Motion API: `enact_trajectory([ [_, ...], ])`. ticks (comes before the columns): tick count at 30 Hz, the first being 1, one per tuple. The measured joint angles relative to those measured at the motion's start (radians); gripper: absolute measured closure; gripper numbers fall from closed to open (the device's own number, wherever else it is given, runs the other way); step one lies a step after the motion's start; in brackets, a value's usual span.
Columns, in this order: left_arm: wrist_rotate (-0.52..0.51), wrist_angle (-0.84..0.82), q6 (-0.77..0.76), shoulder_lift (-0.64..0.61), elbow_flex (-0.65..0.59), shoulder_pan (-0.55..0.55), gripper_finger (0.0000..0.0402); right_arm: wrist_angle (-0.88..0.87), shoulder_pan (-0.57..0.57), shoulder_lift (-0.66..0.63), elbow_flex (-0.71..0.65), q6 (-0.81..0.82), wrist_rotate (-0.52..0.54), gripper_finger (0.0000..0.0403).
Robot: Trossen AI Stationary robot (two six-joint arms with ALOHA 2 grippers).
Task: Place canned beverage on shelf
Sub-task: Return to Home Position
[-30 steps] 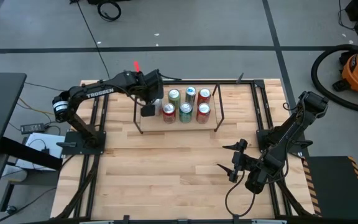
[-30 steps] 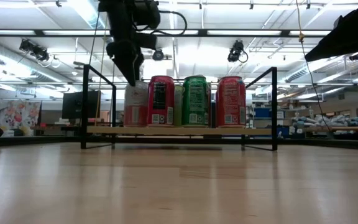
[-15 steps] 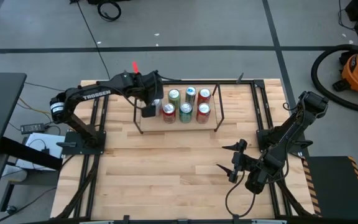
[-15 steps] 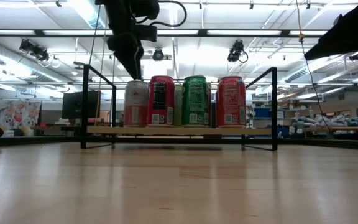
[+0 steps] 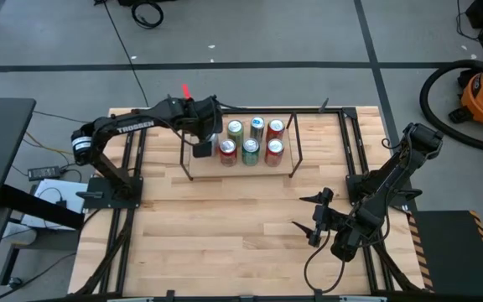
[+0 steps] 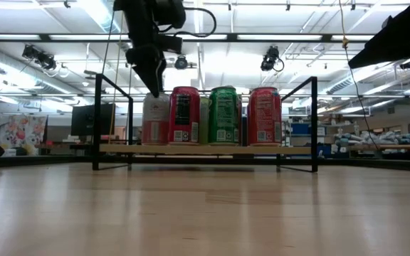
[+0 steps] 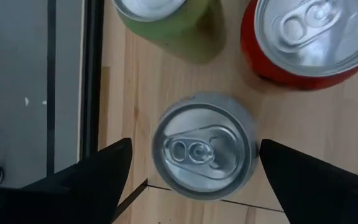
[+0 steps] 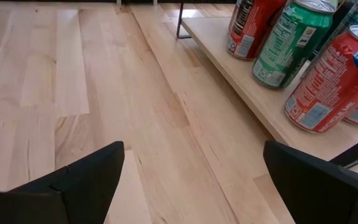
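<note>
A silver-topped can (image 7: 204,149) with a pale pink side (image 6: 155,122) stands upright at the left front of the shelf's wood deck (image 6: 205,150). Beside it stand several red and green cans (image 5: 250,149) in two rows. My left gripper (image 6: 151,84) hangs just above the pale can, pointing steeply down and open. One finger (image 7: 98,180) stands on either side of the can's top, with a gap on both sides. In the high view the gripper hides this can. My right gripper (image 5: 309,214) waits open over the table's near right part.
The shelf's thin black rods (image 6: 98,121) rise on either side of the cans. The larger black frame (image 5: 350,151) edges the table. Bare wood table (image 5: 225,235) lies between the shelf and the near edge.
</note>
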Motion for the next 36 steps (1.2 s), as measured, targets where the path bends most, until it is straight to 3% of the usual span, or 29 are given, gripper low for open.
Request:
enact_trajectory([
  [13, -0.052, 0.007, 0.027, 0.001, 0.000, 0.042, 0.0037, 0.000, 0.000, 0.000, 0.000, 0.000, -0.001, 0.0007],
  [22, -0.060, -0.013, -0.002, -0.056, 0.000, -0.017, 0.0037, -0.001, 0.000, 0.000, 0.000, -0.002, 0.001, 0.0007],
  [26, -0.062, -0.002, -0.125, -0.103, 0.000, -0.075, 0.0038, -0.040, 0.009, -0.008, 0.000, 0.011, 0.024, 0.0008],
  [32, -0.060, 0.048, -0.249, -0.127, 0.001, -0.232, 0.0058, -0.260, 0.032, -0.092, 0.000, 0.161, 0.118, 0.0028],
  [36, -0.057, 0.159, -0.228, -0.136, 0.001, -0.354, 0.0082, -0.233, -0.013, -0.156, 0.000, 0.064, 0.087, 0.0046],
])
